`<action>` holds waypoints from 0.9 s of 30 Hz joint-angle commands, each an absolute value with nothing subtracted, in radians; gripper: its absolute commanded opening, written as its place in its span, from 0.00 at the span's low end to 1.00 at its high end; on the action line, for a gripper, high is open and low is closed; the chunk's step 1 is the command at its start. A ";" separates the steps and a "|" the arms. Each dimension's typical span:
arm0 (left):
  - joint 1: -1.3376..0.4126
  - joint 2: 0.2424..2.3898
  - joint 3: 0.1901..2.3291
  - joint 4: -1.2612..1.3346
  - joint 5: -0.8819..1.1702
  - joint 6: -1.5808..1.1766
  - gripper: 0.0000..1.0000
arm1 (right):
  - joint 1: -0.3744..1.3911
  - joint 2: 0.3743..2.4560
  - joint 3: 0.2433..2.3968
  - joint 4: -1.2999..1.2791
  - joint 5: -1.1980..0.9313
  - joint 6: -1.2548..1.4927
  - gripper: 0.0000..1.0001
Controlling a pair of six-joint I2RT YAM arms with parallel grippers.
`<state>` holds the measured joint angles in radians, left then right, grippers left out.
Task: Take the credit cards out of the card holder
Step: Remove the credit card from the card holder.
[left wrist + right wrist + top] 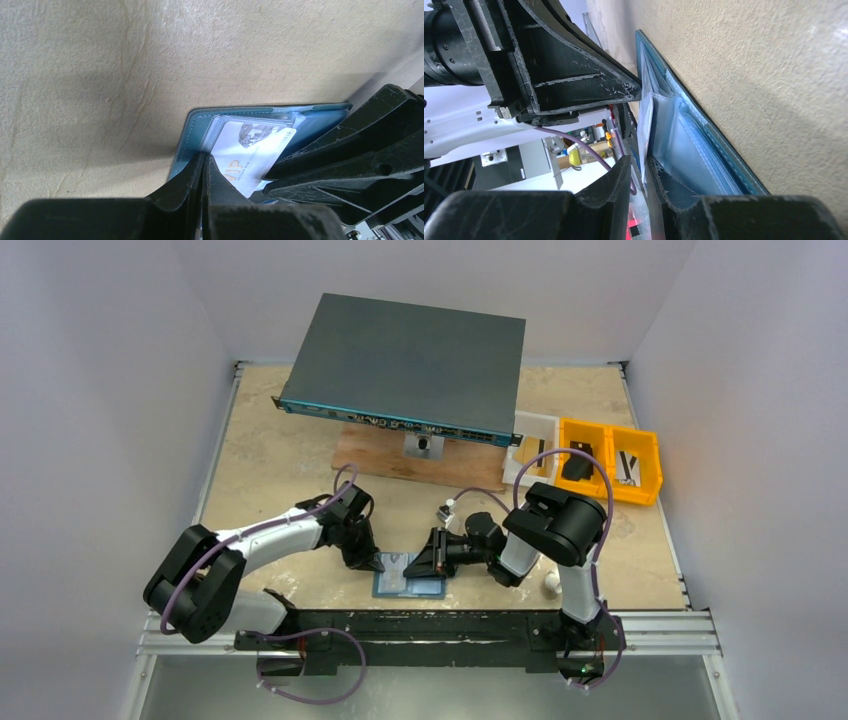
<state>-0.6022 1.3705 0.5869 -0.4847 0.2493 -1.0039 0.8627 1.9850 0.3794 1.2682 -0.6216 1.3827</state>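
Only the right wrist view shows the right gripper [638, 162] part open around the edge of a credit card [645, 127]. The left gripper [204, 159], jaws together, presses the card holder [194, 131].

the card holder [197, 132] looks like matt steel-blue leather; its inner sleeves [684, 145] are clear glossy plastic. the credit card [252, 152] is smooth white plastic. the surface [150, 60] is matt, beige, finely grained. the left pincer [204, 162] and right pincer [638, 165] are scuffed matt black plastic.
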 commanded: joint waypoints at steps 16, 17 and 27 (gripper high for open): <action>-0.642 1.401 0.515 -0.532 0.104 -1.021 0.00 | 0.860 1.936 0.414 1.205 -0.563 1.335 0.08; -0.642 1.399 0.513 -0.537 0.099 -1.025 0.00 | 0.858 1.930 0.402 1.212 -0.559 1.337 0.06; -0.638 1.394 0.517 -0.587 0.043 -1.039 0.00 | 0.826 1.883 0.318 1.188 -0.510 1.322 0.00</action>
